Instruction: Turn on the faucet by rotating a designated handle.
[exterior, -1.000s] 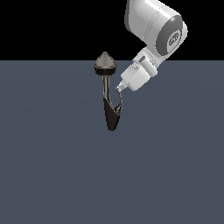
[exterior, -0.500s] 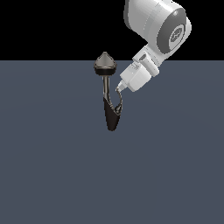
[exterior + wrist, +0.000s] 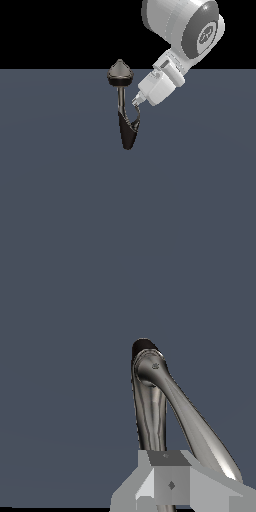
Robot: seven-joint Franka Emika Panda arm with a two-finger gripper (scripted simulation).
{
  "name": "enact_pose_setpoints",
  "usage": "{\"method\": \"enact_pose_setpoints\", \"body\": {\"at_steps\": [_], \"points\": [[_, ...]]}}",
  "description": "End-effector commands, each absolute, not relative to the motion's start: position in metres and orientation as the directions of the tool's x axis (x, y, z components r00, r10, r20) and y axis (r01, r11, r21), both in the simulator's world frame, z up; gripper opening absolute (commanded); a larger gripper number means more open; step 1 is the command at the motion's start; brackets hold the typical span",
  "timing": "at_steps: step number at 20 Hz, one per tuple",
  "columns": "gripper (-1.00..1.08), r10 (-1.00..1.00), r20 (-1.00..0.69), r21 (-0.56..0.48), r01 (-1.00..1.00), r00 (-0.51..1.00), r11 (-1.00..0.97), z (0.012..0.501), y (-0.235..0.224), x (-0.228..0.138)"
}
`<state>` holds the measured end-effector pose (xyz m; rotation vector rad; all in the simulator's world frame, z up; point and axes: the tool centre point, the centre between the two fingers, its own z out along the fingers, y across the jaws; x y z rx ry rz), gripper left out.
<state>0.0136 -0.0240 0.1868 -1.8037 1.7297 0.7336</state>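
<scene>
Near the middle of the exterior view stands the faucet (image 3: 125, 112), alone on the flat grey surface (image 3: 60, 190): cone-shaped cap on top, slim stem below, dark tapered body narrowing to a point at the base. Its handle (image 3: 136, 116) is the thin curved lever branching off the body toward the exterior view's right.

Your gripper (image 3: 135, 102) sits just beside the stem, with its tip right at the upper end of that lever. Whether it touches the lever, you cannot tell. The wrist view shows the gripper's pale grey fingers low in the frame, their tips together, so the jaws are closed and hold nothing.

Handling, as judgement:
- Glossy metal, so expect a rigid and slippery part.
- The lever is much slimmer than the stem, leaving little surface to bear on.
- Push near its free end, away from the body, for leverage.
- Avoid the cap; it is not the turning part.
</scene>
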Motion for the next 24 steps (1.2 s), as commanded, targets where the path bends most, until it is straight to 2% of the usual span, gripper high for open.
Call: {"method": "enact_pose_setpoints", "body": {"at_steps": [1, 13, 15, 24], "points": [[-1.0, -0.71, -0.703, -0.003, -0.999, 0.031, -0.04, 0.184, -0.026, 0.007], [-1.0, -0.706, -0.707, 0.001, -0.999, 0.034, -0.049, 0.173, -0.038, -0.039], [-1.0, -0.708, -0.704, -0.02, -0.998, 0.054, -0.056, 0.182, -0.032, -0.028], [-1.0, -0.706, -0.707, 0.0, -0.999, 0.034, -0.049, 0.138, -0.073, -0.053]]}}
